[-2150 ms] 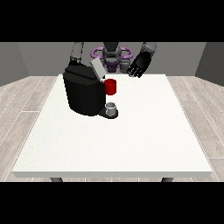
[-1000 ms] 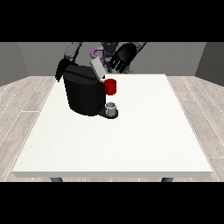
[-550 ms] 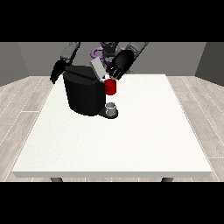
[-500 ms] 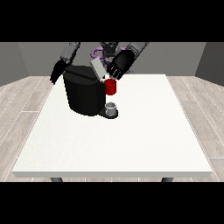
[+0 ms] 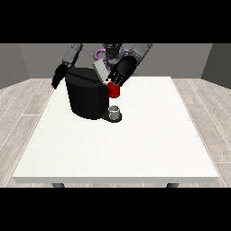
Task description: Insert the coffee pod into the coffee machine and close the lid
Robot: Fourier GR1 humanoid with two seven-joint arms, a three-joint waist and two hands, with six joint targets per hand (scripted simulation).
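Observation:
A black coffee machine [image 5: 85, 97] stands on the white table [image 5: 135, 144], at the back left. Its grey lid [image 5: 101, 71] is raised and tilted. A red part [image 5: 113, 90] juts from its front, above a small grey cup [image 5: 115, 111] on the drip base. The hand at the view's right [image 5: 122, 71] is over the machine's top front, its fingers reaching down to the lid's edge and the red part. The hand at the view's left [image 5: 59, 76] hangs behind the machine's left side, fingers pointing down. No coffee pod shows.
The table's front and right parts are bare white surface. Wooden floor surrounds the table, and grey walls stand behind the robot.
The hand at the view's right has swung from the right of the machine leftwards and down onto the lid and the red part. The other hand has swung out leftwards.

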